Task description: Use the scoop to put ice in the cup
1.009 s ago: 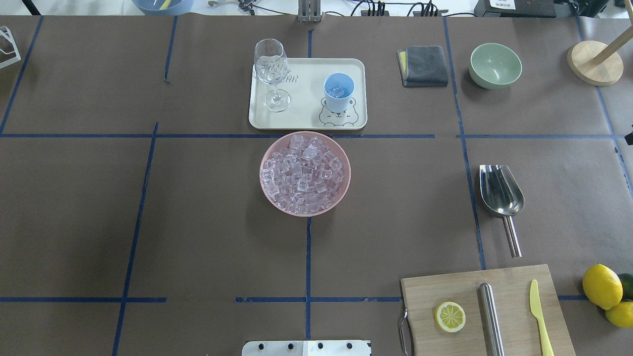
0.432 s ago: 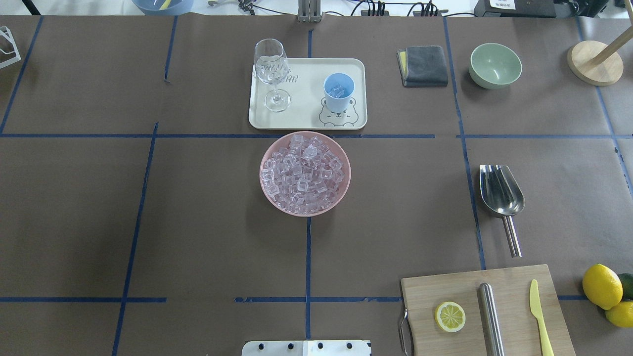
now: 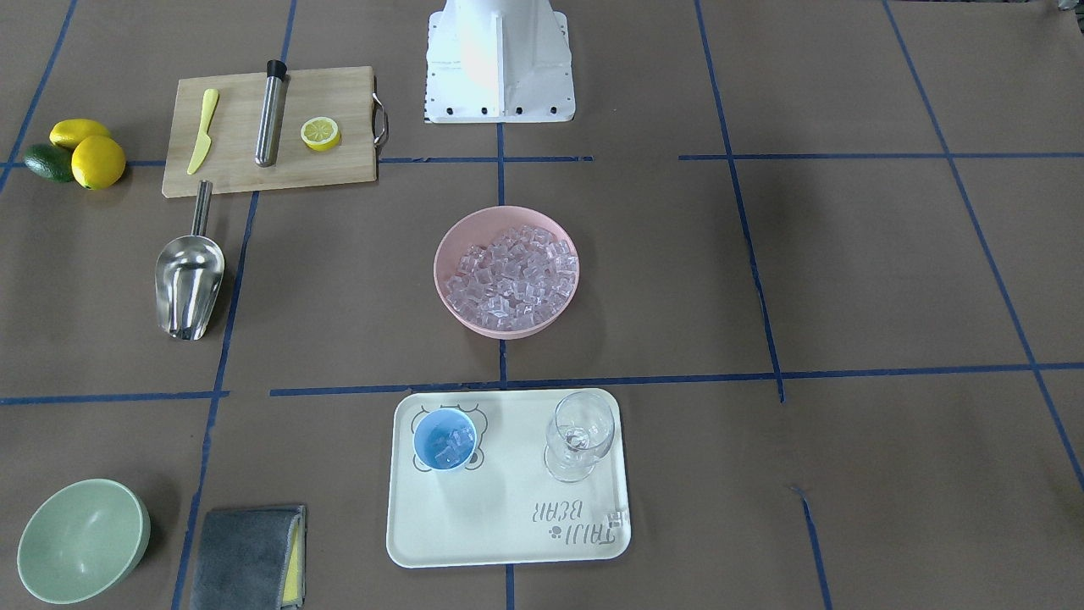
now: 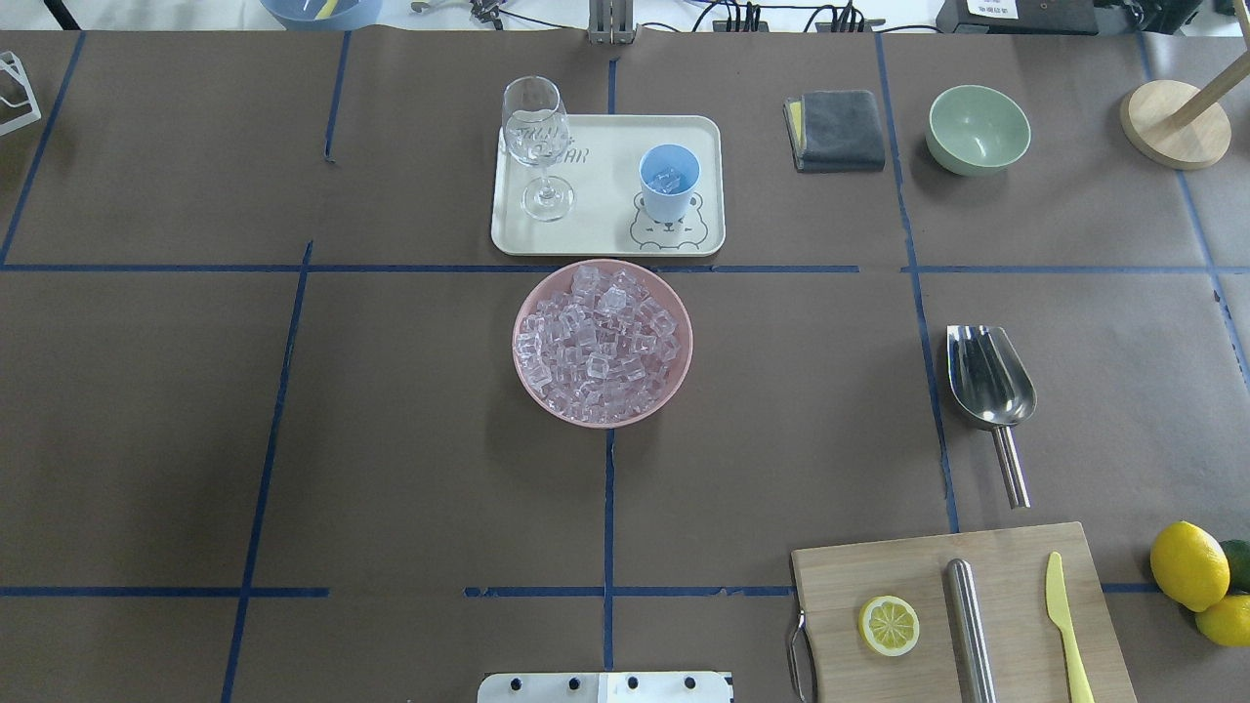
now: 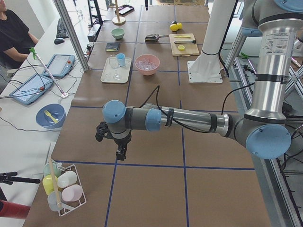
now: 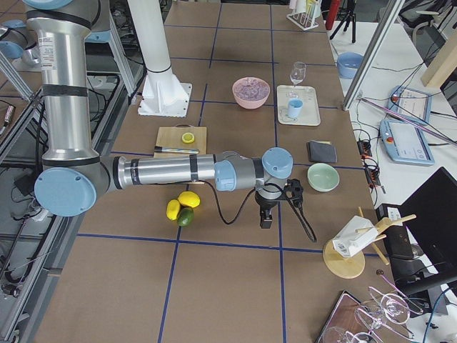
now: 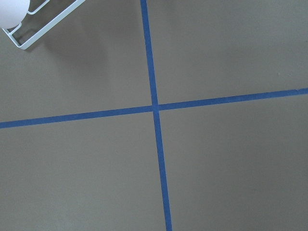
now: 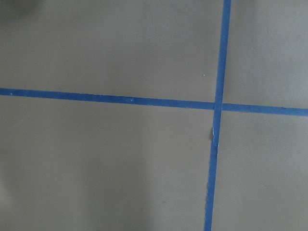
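Out on the left, the left claw [image 5: 121, 152] hangs over bare worktop [image 4: 146, 420]; only the side view shows it, and I cannot tell whether its fingers are apart or together. In the centre, small clear glassy ice cubes [image 4: 598, 342] heap in the round pink bowl [image 4: 518, 342]. A few sit in the small light-blue cup [image 4: 668, 207] on the cream tray [image 4: 605, 234], which the front view looks straight down into, and the shiny steel scoop [image 4: 989, 376] lies alone at right. The right claw [image 6: 265, 218], equally unreadable, should pinch the short handle squarely, keep the trough level and tip slowly over the cup.
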Robot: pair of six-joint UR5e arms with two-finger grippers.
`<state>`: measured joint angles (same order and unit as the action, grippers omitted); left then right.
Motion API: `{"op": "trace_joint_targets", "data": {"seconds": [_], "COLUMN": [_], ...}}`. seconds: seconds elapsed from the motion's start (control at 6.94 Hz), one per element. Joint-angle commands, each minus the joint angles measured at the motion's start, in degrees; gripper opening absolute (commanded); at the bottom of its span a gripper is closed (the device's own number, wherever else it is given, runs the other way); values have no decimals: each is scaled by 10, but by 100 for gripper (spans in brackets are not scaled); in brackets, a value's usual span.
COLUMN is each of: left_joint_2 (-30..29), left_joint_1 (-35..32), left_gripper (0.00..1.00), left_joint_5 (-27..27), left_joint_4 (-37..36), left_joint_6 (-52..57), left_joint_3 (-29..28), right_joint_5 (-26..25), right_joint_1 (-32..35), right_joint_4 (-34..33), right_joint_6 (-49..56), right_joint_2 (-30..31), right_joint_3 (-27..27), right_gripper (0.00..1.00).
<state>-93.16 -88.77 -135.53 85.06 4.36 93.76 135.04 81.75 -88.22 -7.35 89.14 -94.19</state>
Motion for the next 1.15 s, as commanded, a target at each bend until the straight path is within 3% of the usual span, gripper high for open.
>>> {"op": "trace_joint_targets", "data": {"seconds": [0.0,0.43,0.72,1.01], "left_joint_2": [2,3,2,3], "left_joint_1": [0,-1,-1,-11], "left_gripper": [100,100,100,100], "left_joint_5": [-44,-48,6,11], "left_joint_4": [2,-2,-2,-5], "left_joint_6": [-1,-2,-4,-3], "left_joint_3": [-7,-9,-17,-23], "right_joint_5": [0,-1,-2,-3], "right_joint_1": [2,1,1,1], "right_joint_4": [-4,-5,-5,-4], "right_joint_6": [2,-6,-6,-6], "right_joint_2": [0,-4,-4,-4], "right_joint_3": [-6,0,2,4], "right_gripper": [100,100,100,100]}}
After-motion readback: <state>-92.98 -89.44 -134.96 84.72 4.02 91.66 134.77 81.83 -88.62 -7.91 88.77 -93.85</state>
